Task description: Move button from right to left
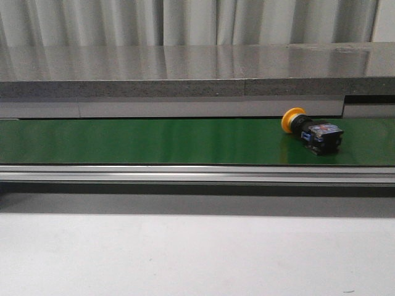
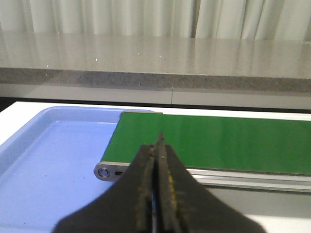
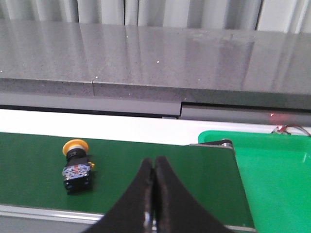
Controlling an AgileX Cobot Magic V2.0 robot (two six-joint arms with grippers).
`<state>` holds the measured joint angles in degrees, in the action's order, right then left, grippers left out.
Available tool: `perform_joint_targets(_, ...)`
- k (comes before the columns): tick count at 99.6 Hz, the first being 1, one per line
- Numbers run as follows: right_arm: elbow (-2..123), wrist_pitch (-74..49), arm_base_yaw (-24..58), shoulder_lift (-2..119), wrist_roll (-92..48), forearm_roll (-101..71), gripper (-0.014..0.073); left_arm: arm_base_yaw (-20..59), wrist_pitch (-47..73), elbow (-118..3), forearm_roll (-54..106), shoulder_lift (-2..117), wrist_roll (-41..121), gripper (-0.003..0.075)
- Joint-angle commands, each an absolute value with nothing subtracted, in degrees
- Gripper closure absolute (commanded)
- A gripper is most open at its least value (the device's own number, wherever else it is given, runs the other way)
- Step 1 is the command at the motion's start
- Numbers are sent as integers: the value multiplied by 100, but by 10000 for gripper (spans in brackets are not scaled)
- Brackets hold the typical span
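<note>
The right hand [image 3: 154, 167], pressed together, should spread wide, then pinch the button [image 3: 77, 163] across its black body.

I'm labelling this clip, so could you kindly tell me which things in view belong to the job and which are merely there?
Belongs to the job:
- button, lying on its side on the green belt
- right hand, shut, holding nothing
- left hand, shut, holding nothing

Just there:
- blue tray
- green tray
- grey counter
</note>
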<state>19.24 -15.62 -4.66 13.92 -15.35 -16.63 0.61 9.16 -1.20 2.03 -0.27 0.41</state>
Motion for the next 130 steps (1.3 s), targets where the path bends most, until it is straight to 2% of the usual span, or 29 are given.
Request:
perform_joint_targets(1, 2014, -1009, -453, 1241, -1598, -1571, 662, 69, 611, -518, 299, -106, 0, 741)
perform_joint_targets(29, 1993, -996, -453, 1165, -1598, -1571, 662, 69, 735, -1038, 299, 226, 0, 741)
perform_joint_targets(62, 1993, -990, -453, 1165, -1598, -1571, 662, 69, 2417, -2208, 299, 1483, 0, 733)
perform_joint_targets(72, 1993, -990, -453, 1165, -1598, -1571, 662, 69, 2421, -2523, 299, 2013, 0, 636)
perform_joint_targets(89, 1993, -990, -453, 1165, -1598, -1571, 662, 69, 2481, -2981, 324, 2959, 0, 323)
perform_joint_targets(98, 1993, -990, -453, 1165, -1598, -1571, 662, 69, 2598, -3237, 324, 3429, 0, 206)
perform_joint_targets(105, 1993, -990, -453, 1165, -1598, -1571, 662, 69, 2713, -3453, 324, 3773, 0, 171)
perform_joint_targets(130, 1993, -990, -453, 1165, -1598, -1571, 662, 201, 3660, -4690, 335, 5051, 144, 173)
